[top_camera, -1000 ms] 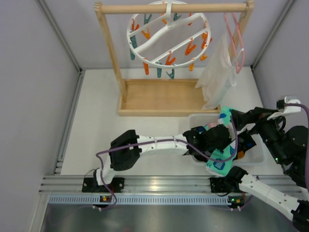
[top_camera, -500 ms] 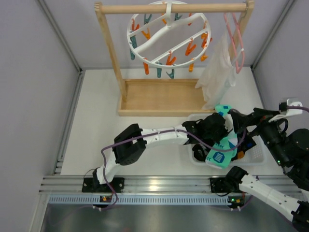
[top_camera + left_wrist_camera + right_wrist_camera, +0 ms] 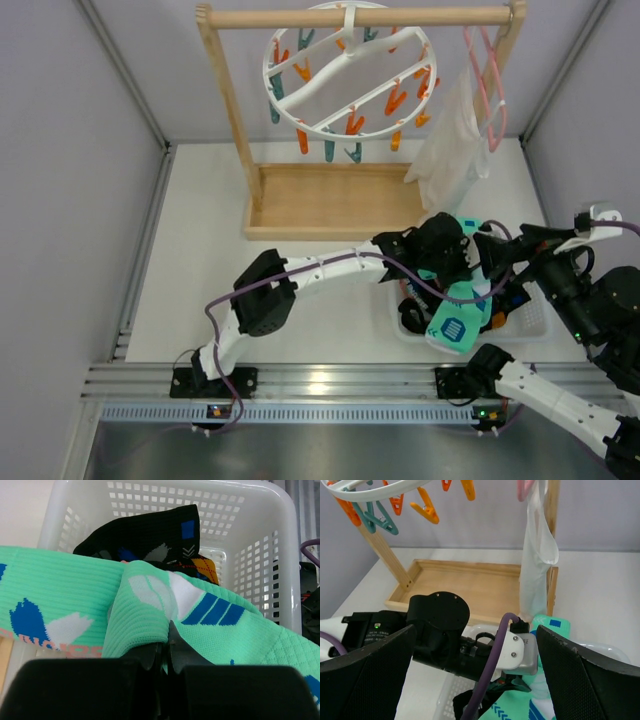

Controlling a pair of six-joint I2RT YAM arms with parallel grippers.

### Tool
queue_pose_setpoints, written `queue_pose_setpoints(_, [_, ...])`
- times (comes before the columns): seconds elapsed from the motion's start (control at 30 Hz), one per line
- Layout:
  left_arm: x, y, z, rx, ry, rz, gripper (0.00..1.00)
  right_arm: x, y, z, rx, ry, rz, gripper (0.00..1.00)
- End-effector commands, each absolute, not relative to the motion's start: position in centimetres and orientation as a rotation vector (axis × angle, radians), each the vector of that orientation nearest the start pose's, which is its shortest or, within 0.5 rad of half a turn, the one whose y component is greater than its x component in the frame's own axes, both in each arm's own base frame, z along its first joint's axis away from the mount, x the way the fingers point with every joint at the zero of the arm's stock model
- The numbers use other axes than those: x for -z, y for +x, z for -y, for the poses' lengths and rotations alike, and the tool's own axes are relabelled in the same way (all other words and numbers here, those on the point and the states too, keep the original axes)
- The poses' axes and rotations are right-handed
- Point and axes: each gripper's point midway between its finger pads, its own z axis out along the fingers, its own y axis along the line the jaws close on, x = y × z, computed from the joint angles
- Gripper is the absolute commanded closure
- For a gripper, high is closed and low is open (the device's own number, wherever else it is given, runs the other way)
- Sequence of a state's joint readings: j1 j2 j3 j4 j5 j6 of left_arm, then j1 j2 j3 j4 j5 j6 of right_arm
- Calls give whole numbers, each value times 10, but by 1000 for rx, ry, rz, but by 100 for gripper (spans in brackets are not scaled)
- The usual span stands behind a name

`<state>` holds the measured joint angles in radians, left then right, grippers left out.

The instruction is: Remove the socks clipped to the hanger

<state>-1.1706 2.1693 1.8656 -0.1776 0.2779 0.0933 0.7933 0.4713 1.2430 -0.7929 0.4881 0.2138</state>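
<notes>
The round white hanger (image 3: 318, 92) with orange and teal clips hangs from the wooden rail, and no sock shows on its clips; its edge also shows in the right wrist view (image 3: 370, 491). My left gripper (image 3: 445, 262) (image 3: 167, 645) is shut on a teal sock (image 3: 458, 315) (image 3: 60, 590) with white and navy patches. It holds the sock over the white basket (image 3: 535, 310) (image 3: 250, 545), and the sock's end drapes over the front rim. A black sock (image 3: 150, 532) lies in the basket. My right gripper (image 3: 515, 262) (image 3: 476, 630) is open and empty just right of the left wrist.
A wooden rail frame with a tray base (image 3: 330, 200) stands at the back. A white garment (image 3: 450, 150) hangs on a pink wire hanger (image 3: 490, 80) right behind the basket. Grey walls close both sides.
My left gripper has moved back, away from the table's front edge, carrying the teal sock further over the basket. The right arm has shifted only slightly.
</notes>
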Motion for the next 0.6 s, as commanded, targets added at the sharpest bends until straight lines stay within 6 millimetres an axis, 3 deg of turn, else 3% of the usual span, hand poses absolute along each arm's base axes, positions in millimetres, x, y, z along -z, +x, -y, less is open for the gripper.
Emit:
queue_pose_setpoints(0.0, [-202,207,586,967,1480,-1516,100,-416,156,-54,-436,-58,-1553,1])
queue_pose_setpoints(0.17, [-220,215,586,972,1521,-1456,100,-428,150,-45,-442,-32,-1520,1])
queue_pose_setpoints(0.3, [-217,209,586,1009,1568,-1431,100,-427,149,-44,-447,-32,-1519,0])
queue_pose_setpoints(0.4, [-198,199,585,1068,1601,-1467,100,-423,149,-45,-447,-34,-1525,1])
queue_pose_setpoints(0.57, [-143,179,585,1049,1662,-1577,100,-418,151,-48,-450,-38,-1529,0])
